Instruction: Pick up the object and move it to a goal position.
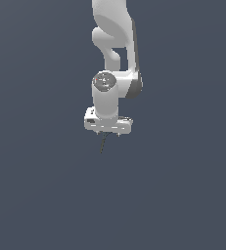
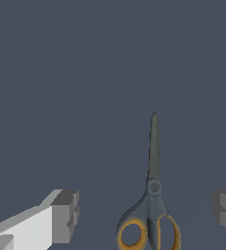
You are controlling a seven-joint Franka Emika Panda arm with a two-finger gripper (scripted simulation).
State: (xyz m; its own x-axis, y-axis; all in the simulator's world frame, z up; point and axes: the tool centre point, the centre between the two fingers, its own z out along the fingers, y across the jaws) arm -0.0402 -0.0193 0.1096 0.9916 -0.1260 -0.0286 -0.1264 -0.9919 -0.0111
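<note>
So from the wrist view, closest in you've got the two grey finger pads (image 2: 65,215) of the white robot gripper (image 2: 146,215), spread wide with nothing between them touching either one. The jaws stand open, no grip on anything.

Sitting in that gap is the object, and up close it turns out to be a pair of scissors with dark grey blades and orange-lined handle loops (image 2: 153,195). Its long axis runs straight out away from the fingers, crosswise to the line between the pads, handles nearest the gripper and the closed blade tips pointing off into the distance. It looks a touch nearer one pad than the other, but clear of both. I'd guess closing the fingers would catch it around the pivot or handles, but how far below the pads it lies I can't tell.

From the exterior view you just see the white arm (image 1: 112,44) hanging down and the scissors as a thin dark sliver right under the gripper.

Count: one arm, one gripper, two fingers, one pair of scissors.
</note>
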